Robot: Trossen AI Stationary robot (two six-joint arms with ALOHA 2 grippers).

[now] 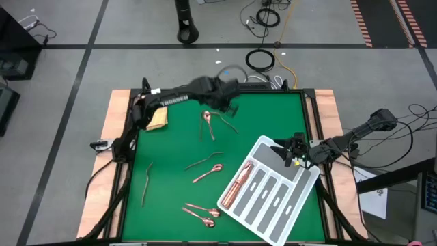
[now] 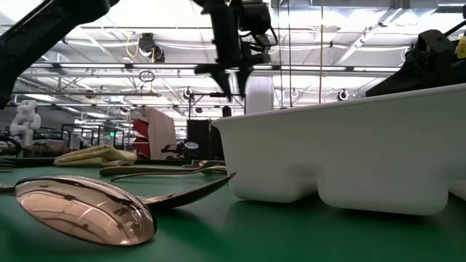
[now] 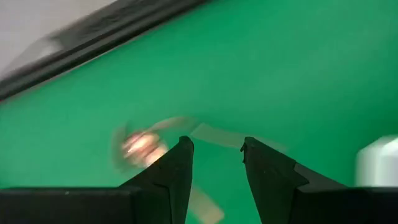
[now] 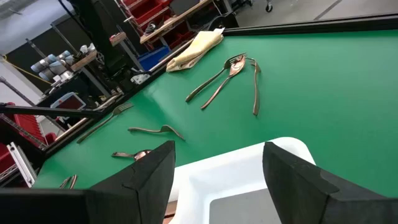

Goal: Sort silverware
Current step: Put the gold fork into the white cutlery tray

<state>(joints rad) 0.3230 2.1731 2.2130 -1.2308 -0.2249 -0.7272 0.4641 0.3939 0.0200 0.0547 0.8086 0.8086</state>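
Copper silverware lies scattered on the green mat: a spoon cluster (image 1: 208, 121) at the far middle, a fork (image 1: 229, 124) beside it, pieces at the centre (image 1: 205, 167), one at the left (image 1: 145, 183) and near-side spoons (image 1: 199, 212). Several pieces lie in the left slot (image 1: 239, 183) of the white tray (image 1: 300, 195). My left gripper (image 1: 231, 108) hangs open above the far cluster, nothing between its fingers (image 3: 180, 158); a blurred spoon (image 3: 140, 146) shows below. My right gripper (image 4: 217, 155) stands open over the tray's far corner (image 4: 249, 158).
A folded yellow-tan cloth (image 1: 158, 118) lies at the far left of the mat. The tray sits slantwise at the near right. In the low view a big spoon (image 2: 87, 207) lies close in front, the tray wall (image 2: 349, 160) to its right. Bare mat shows at the far right.
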